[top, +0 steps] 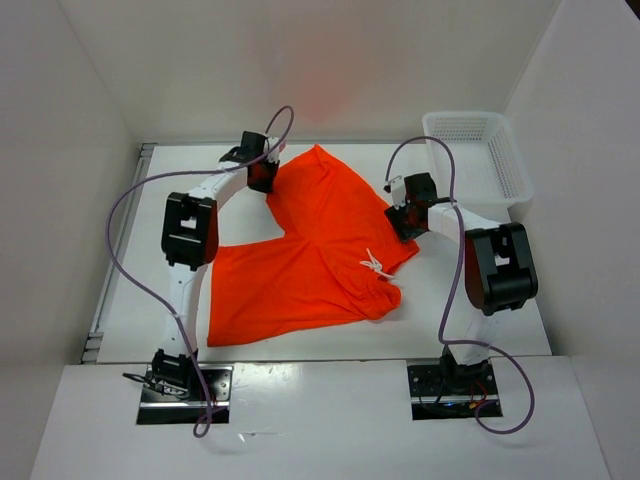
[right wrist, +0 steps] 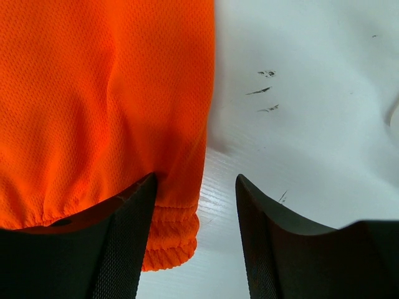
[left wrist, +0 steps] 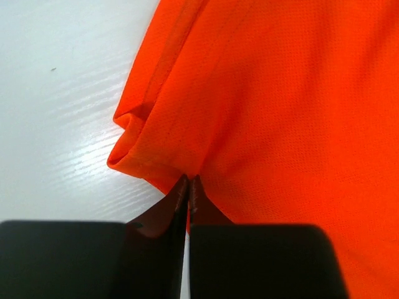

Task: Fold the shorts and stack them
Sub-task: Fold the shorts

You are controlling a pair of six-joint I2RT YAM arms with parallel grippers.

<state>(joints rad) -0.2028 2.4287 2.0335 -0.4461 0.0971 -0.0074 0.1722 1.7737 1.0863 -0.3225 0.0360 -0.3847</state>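
Top external: basket beyond right pincer, just clear of shorts.

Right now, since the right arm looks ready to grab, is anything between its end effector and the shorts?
Nothing visible does. The right end effector is open at the waistband edge of the shorts, half over fabric, half over bare table. The white basket sits apart from both.

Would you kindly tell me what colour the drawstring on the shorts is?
White drawstring on orange shorts; clearest in the top external view.
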